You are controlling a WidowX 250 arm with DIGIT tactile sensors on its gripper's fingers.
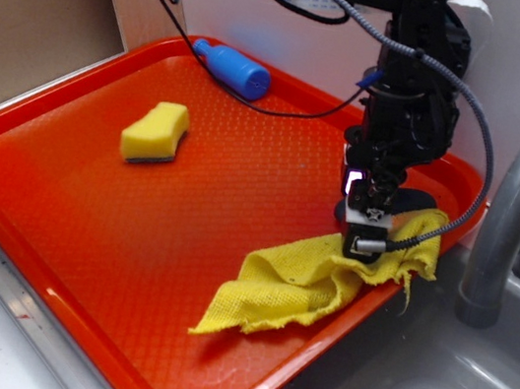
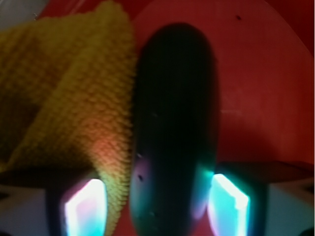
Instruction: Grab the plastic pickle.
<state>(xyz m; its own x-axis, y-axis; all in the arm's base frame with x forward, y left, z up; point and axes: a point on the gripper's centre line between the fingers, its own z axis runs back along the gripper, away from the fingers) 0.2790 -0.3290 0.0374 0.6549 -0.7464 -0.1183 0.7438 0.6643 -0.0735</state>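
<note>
While the pincer (image 2: 157, 204) is lowered at the tray's (image 1: 64, 172) 3 o'clock edge, its fingers (image 2: 81, 211) are seen spread apart on either side of the plastic pickle (image 2: 172, 128), not yet clamped. The pickle is lain lengthwise between them, touching the yellow cloth (image 1: 315, 284) at 6 o'clock. A fold of cloth could be pinched along, or the smooth pickle squeezed out. No writing can be read.
</note>
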